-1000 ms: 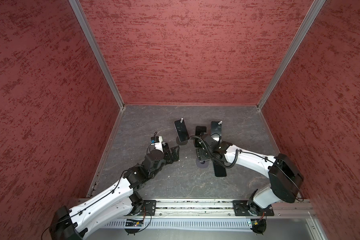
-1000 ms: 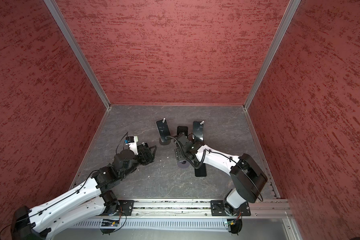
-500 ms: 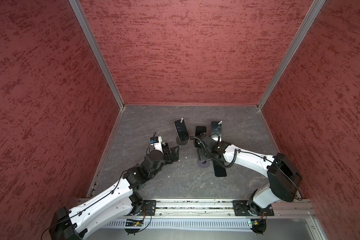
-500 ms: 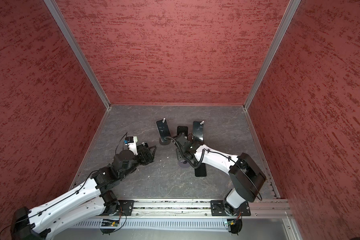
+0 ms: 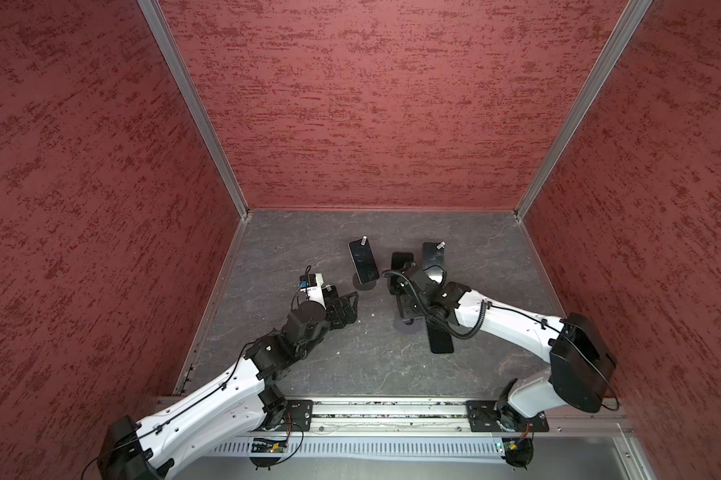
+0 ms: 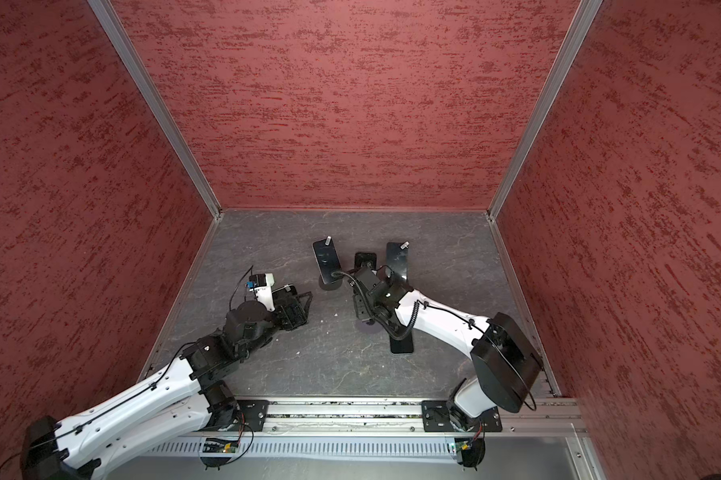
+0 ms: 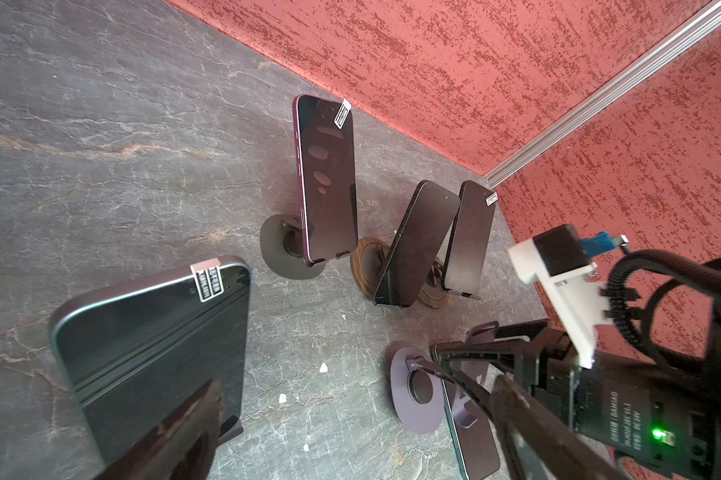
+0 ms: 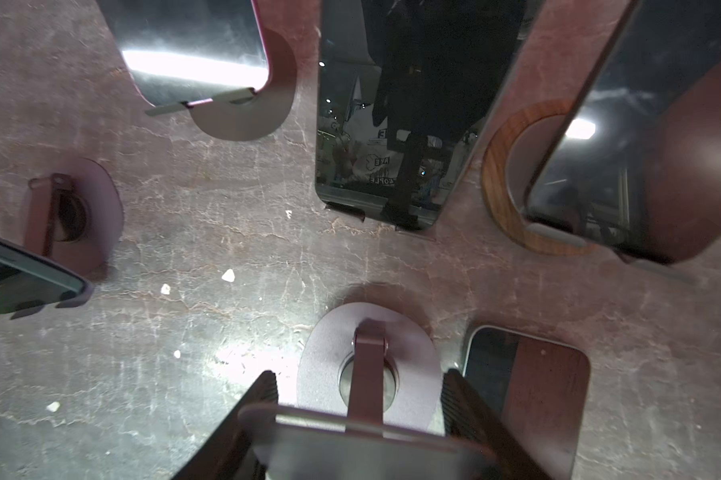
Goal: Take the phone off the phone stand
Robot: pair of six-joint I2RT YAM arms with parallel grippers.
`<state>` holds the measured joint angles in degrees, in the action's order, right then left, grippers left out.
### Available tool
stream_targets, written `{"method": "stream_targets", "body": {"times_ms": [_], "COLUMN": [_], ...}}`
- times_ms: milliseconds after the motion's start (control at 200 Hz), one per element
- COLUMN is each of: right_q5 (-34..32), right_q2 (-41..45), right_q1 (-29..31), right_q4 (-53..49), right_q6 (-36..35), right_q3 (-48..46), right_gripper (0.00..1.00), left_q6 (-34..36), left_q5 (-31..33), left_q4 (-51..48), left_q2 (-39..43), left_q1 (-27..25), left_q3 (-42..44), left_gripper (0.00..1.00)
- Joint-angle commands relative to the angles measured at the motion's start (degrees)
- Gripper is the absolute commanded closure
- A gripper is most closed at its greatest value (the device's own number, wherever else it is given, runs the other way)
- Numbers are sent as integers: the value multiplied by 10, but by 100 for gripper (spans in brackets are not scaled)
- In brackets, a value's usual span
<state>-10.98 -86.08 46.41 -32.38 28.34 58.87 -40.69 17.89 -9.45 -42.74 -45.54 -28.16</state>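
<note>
Right gripper (image 8: 359,380) just closed: ribbed fingers (image 8: 261,405) now clamp empty phone (image 8: 371,451) stand's plate by both side edges (grip looks square). Phone already lies flat beside phone stand (image 8: 413,345), mid-floor. Versus a second ago: jaws were wider, wrist barely shifted. Left gripper (image 5: 347,308) unchanged, spread wide, holding nothing.

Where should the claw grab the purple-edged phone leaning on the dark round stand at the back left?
Pinch the purple-edged phone across its two long edges, in the upper half, coming down from above. It leans back with its bottom edge resting on the lip of the dark round stand, so lifting up along its lean should free it. The upper part stands clear of the neighbouring phone.
</note>
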Motion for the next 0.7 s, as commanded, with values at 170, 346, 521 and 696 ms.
{"method": "stream_targets", "body": {"times_ms": [170, 346, 521, 696], "right_q5": [-34, -50, -63, -76], "right_q2": [51, 81, 112, 137], "right_q1": [2, -10, -37, -92], "right_q4": [-58, -86, -106, -110], "right_q6": [33, 46, 52, 36], "right_q3": [9, -13, -39, -68], "right_gripper": [42, 42, 43, 42], "left_q6": [-2, -1, 0, -2], "left_q5": [-5, -5, -7, -12], "left_q4": [-4, 1, 4, 6], "left_q2": [2, 0, -4, -7], "left_q1": [4, 4, 4, 4], "left_q3": [5, 5, 4, 2], "left_gripper": [0, 0, 1, 0]}}
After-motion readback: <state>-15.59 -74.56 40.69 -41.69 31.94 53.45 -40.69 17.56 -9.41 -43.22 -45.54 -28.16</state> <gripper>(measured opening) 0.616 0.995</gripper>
